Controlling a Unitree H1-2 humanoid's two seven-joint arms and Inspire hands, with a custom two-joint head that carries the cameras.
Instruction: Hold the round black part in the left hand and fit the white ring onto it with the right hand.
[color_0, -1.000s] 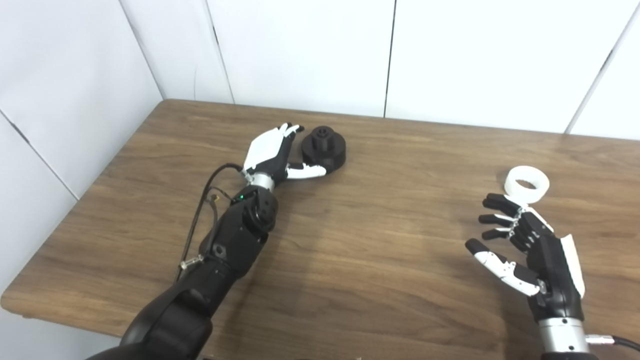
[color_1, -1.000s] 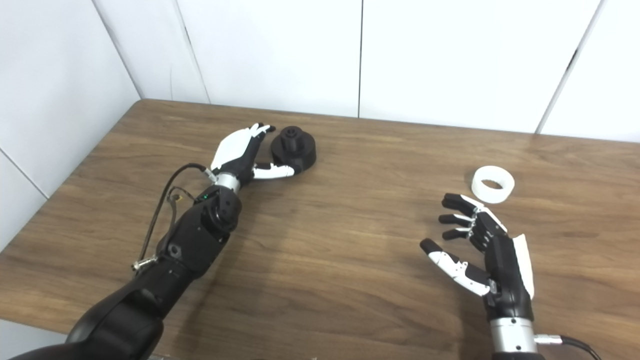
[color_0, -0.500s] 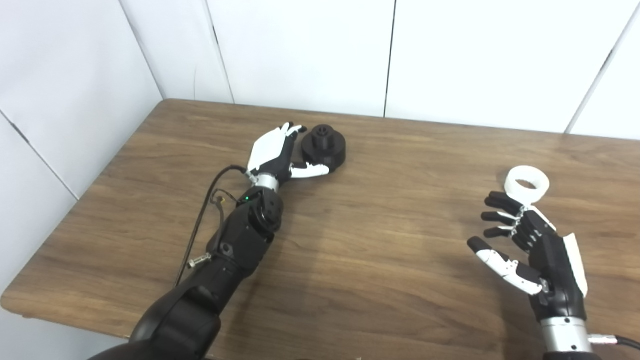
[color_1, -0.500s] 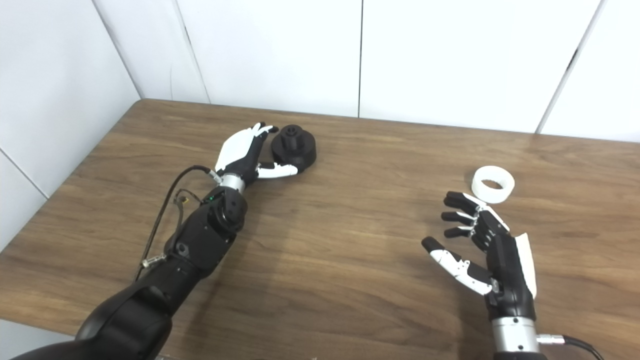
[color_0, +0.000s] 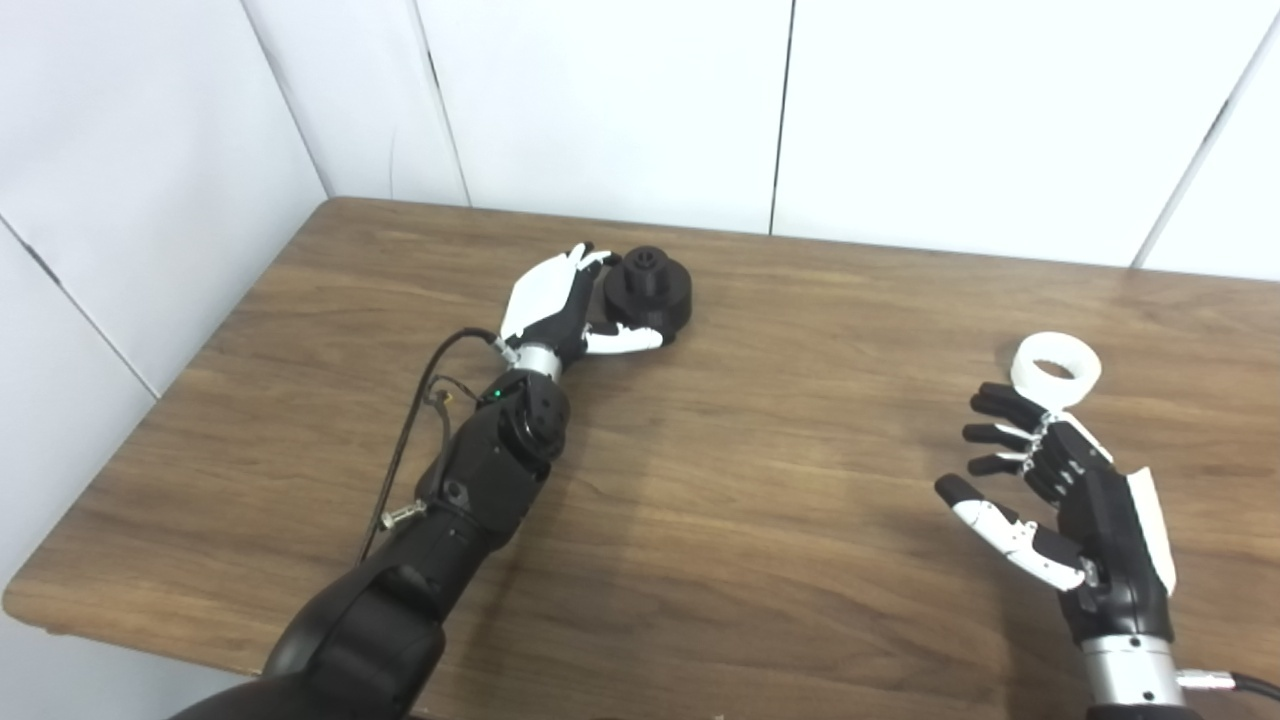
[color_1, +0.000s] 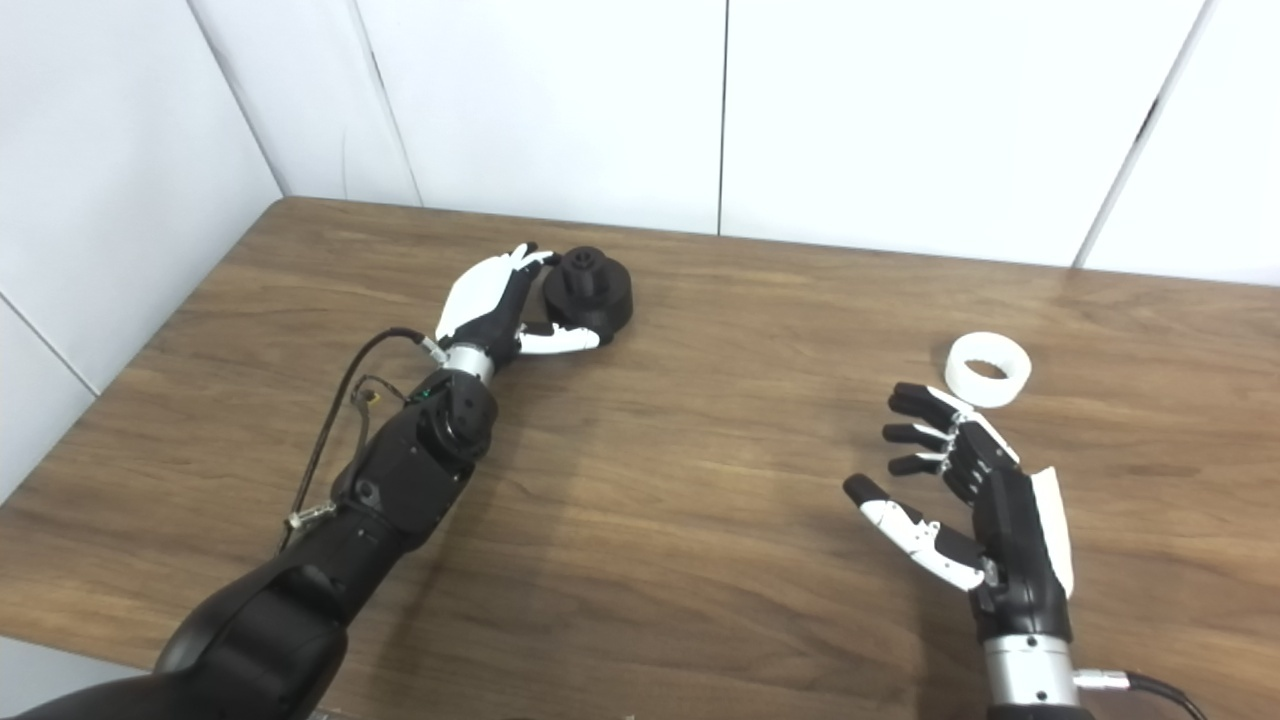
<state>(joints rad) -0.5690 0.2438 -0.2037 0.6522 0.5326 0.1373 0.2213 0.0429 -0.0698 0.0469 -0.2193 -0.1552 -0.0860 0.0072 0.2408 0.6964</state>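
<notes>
The round black part (color_0: 650, 291) rests on the wooden table (color_0: 760, 470) toward the back left, a stepped disc with a raised hub. My left hand (color_0: 556, 310) is open right against its left side, fingers along the far edge and thumb along the near edge, not closed on it. The white ring (color_0: 1055, 368) lies flat at the right side of the table. My right hand (color_0: 1060, 505) hovers partly open just in front of the ring, palm facing left, fingers curled and empty.
White wall panels (color_0: 620, 100) stand behind and to the left of the table. A black cable (color_0: 410, 420) loops beside my left forearm. The table's left and front edges are close to my left arm.
My left hand has crept forward a little closer to the black part. The right hand has barely moved.
</notes>
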